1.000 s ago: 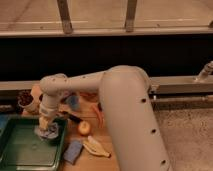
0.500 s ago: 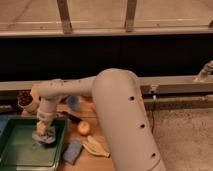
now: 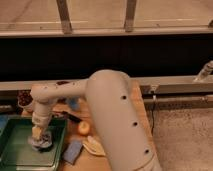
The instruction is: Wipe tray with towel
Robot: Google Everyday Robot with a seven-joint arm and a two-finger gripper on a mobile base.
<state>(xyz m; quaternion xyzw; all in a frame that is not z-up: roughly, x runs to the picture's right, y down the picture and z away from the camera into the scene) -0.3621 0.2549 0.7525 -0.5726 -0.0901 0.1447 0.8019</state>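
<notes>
From where I stand, the big white arm (image 3: pixel 114 117) fills the middle of the scene. It reaches left over the wooden table (image 3: pixel 138 102), and its wrist slants down into the tray (image 3: pixel 22 156). The gripper (image 3: pixel 39 136) sits low in the right half of that green tray. Its fingers are pressed together and pinching the towel (image 3: pixel 42 144), which hangs bunched in a pale grey lump right under it.

The towel is near the tray's right rim but not touching it; a thin strip of green shows between the cloth and the raised edge. To the left and toward the front of the tray there is plenty of bare green floor, open all the way to the near rim. The tray's left side runs out of view, so I cannot tell where that edge lies.

Just outside the right rim, a blue sponge (image 3: pixel 72 151) lies on the wood close to the tray's front corner. A round orange fruit (image 3: pixel 84 128) sits a little farther right, with a banana (image 3: pixel 95 146) in front of it, partly tucked under the arm. Behind the tray, a bowl (image 3: pixel 23 98) of something dark stands near the table's far left edge, beside the arm's elbow.

The right side of the table is mostly hidden by the arm, and its right edge drops off to a speckled grey floor (image 3: pixel 185 137).
</notes>
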